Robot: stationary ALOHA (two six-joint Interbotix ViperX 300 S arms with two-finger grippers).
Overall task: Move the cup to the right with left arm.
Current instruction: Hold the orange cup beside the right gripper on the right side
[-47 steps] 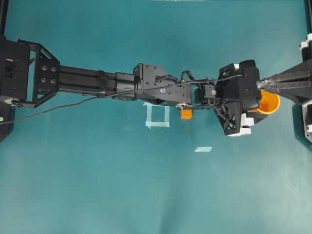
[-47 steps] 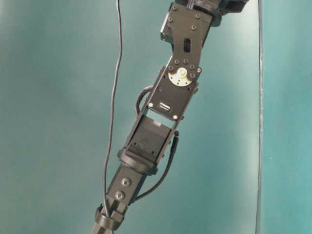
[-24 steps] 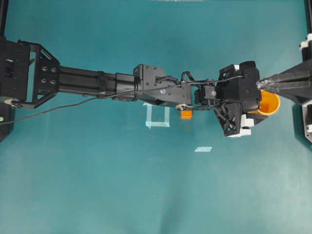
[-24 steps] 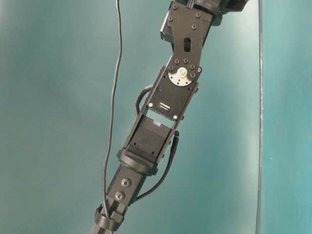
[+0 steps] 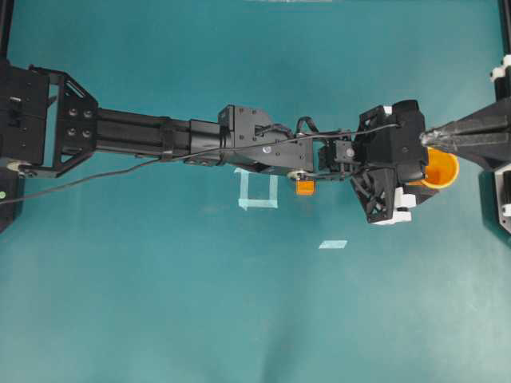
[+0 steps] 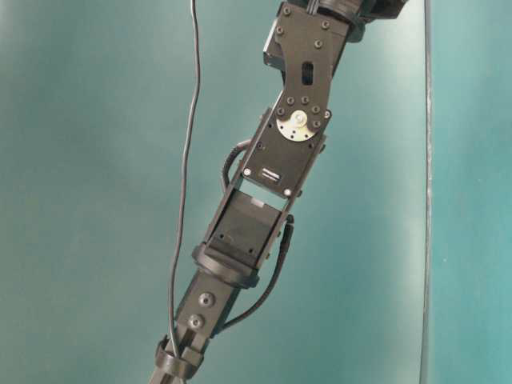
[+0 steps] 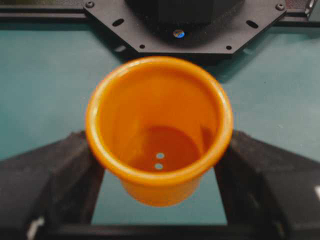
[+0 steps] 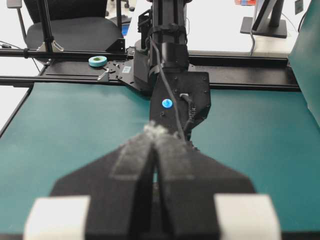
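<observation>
The orange cup (image 5: 443, 169) stands upright at the far right of the table, close to the right arm's base. My left arm (image 5: 239, 140) (image 6: 272, 176) reaches across from the left. The left gripper (image 5: 425, 172) is at the cup, under the wrist housing. In the left wrist view the cup (image 7: 159, 130) sits between the two black fingers (image 7: 70, 170), which press its sides just under the rim, so my left gripper (image 7: 159, 147) is shut on it. My right gripper (image 5: 425, 137) (image 8: 155, 132) is shut with nothing in it, its tips over the cup's far rim.
A small orange cube (image 5: 304, 187) lies beside the left forearm near the table's middle. A pale tape square (image 5: 258, 191) and a short tape strip (image 5: 333, 244) mark the green table (image 5: 239, 319). The right arm's base (image 5: 499, 167) stands just past the cup.
</observation>
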